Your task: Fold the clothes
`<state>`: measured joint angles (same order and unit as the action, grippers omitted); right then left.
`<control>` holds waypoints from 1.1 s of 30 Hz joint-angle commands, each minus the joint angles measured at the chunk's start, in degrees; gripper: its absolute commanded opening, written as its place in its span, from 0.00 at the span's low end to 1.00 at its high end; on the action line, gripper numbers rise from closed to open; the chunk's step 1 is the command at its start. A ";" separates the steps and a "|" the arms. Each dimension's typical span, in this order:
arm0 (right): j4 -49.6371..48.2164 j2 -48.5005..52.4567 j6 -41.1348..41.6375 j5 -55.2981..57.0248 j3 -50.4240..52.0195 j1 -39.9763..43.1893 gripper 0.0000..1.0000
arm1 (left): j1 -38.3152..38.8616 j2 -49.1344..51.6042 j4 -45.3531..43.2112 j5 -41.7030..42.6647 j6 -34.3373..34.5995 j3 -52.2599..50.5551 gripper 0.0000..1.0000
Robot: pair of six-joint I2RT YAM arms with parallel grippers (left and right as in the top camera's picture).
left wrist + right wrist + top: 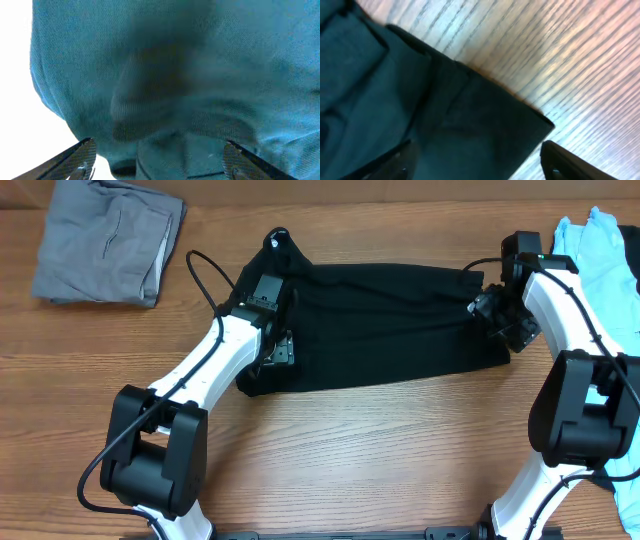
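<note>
The clothes, a black shirt (390,320), lie as a wide folded band across the middle of the wooden table (350,450). My left gripper (280,352) is low over the shirt's left end. In the left wrist view its fingers (77,159) stand far apart, so the left gripper (160,165) is open, with dark cloth (170,75) filling the frame. My right gripper (497,315) is at the shirt's right end. The right wrist view shows the right gripper (477,165) open above a folded corner of the shirt (470,120), which lies flat on the table.
A grey folded garment (108,240) lies at the back left. A light blue shirt (600,250) is bunched at the back right, behind the right arm. Bare wood (560,60) runs beside the shirt's corner.
</note>
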<state>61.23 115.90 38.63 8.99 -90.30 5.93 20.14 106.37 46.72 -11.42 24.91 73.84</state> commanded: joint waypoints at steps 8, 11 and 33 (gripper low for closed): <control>-5.99 0.15 -11.47 -8.59 -11.10 0.31 0.99 | -2.89 0.37 -6.29 -0.74 -7.28 18.84 0.84; -10.69 0.39 -16.37 -16.57 -11.08 0.31 0.99 | -5.79 0.92 -10.25 5.20 -8.46 20.94 0.78; -13.33 3.17 -16.39 -18.08 -10.91 0.22 1.00 | -11.13 29.22 -36.63 25.00 -12.87 33.64 0.81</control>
<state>47.48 118.67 22.63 -8.75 -100.31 6.00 8.82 132.40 13.74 12.47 10.44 105.54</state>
